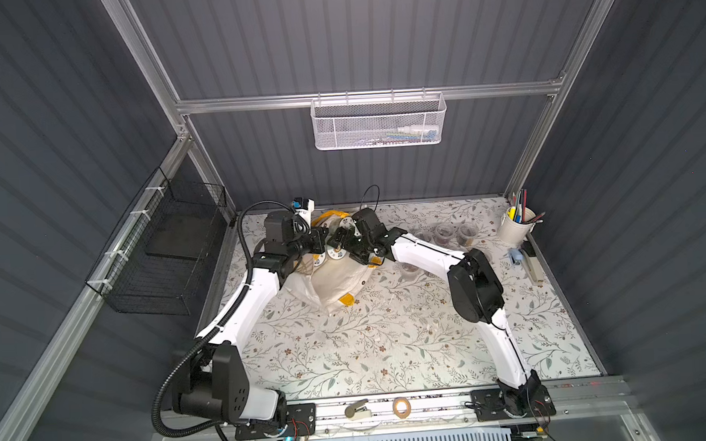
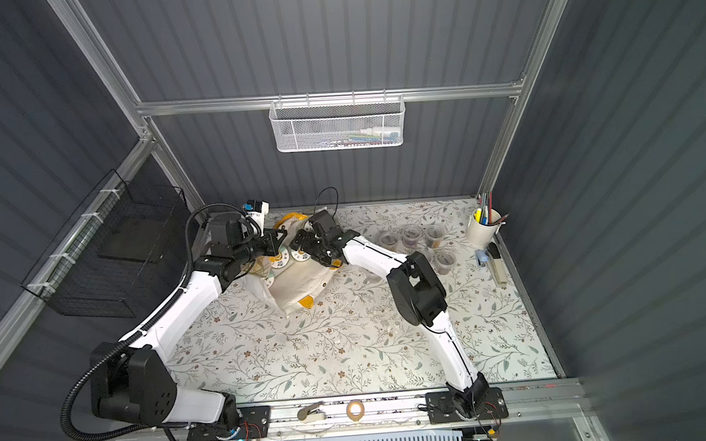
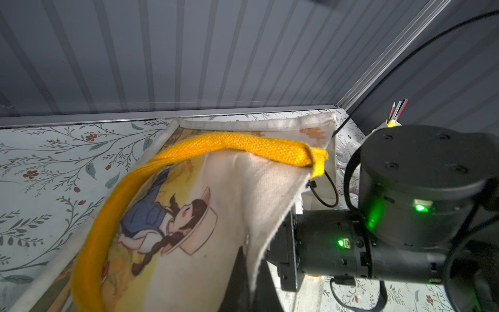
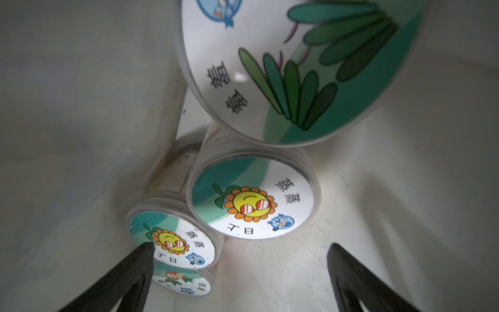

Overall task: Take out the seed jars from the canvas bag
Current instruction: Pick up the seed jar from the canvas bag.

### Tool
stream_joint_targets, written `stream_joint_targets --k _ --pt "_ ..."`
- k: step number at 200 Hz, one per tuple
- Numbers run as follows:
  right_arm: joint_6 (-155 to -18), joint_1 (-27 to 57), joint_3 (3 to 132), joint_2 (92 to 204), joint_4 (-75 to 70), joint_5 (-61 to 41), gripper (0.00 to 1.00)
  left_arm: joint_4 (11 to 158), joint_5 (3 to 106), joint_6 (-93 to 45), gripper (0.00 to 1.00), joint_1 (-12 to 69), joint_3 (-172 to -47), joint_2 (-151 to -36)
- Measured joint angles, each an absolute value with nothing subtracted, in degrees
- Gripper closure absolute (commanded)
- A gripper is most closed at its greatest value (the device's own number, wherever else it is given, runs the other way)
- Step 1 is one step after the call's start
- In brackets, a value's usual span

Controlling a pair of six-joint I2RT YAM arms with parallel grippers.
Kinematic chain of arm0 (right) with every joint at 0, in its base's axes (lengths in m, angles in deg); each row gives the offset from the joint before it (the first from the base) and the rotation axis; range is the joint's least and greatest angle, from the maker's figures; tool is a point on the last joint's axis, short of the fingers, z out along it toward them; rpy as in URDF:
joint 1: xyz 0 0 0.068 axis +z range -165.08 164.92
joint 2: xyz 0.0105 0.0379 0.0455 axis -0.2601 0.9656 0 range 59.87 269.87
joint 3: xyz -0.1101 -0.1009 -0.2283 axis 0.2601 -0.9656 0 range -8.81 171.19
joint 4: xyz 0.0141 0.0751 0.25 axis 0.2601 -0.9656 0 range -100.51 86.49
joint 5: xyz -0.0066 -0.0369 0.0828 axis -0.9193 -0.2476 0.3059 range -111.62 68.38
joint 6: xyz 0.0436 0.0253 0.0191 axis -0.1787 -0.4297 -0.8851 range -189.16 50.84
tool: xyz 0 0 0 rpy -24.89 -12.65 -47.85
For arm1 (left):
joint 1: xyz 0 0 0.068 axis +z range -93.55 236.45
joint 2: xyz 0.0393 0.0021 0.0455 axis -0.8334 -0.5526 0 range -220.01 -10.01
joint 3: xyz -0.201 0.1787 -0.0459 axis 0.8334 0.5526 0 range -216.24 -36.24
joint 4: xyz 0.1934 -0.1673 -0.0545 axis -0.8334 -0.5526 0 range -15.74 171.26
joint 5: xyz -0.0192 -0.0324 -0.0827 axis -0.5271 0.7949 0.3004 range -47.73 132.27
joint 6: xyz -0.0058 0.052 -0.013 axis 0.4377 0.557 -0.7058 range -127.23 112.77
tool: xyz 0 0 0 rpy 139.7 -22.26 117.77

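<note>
The canvas bag [image 3: 270, 194] is rough woven cloth; the seed jars [image 4: 252, 197] glossy plastic.

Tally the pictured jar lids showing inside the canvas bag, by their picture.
Sunflower lids: 2
Green-leaf lid: 1
Orange-red figure lid: 1
Total: 4

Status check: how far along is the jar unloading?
Done: several small seed cups stand on the table, right of the canvas bag. In hand: left tool seems to pinch the bag open; right tool, open, reaches inside. Left: four picture-lidded jars in the bag.
</note>
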State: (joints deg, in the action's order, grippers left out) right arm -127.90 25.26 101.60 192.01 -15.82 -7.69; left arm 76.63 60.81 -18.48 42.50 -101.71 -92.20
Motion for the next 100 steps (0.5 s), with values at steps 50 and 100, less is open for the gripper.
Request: stream_joint_targets --k 50,100 --pt "-127.87 25.33 104.53 194.63 -16.65 -8.45 0.01 77.05 60.88 -18.50 1.00 42.50 -101.29 -92.07" --pt "-127.87 25.44 106.96 196.40 -17.25 -8.63 0.01 77.33 60.96 -18.89 1.00 42.50 -101.18 -91.98"
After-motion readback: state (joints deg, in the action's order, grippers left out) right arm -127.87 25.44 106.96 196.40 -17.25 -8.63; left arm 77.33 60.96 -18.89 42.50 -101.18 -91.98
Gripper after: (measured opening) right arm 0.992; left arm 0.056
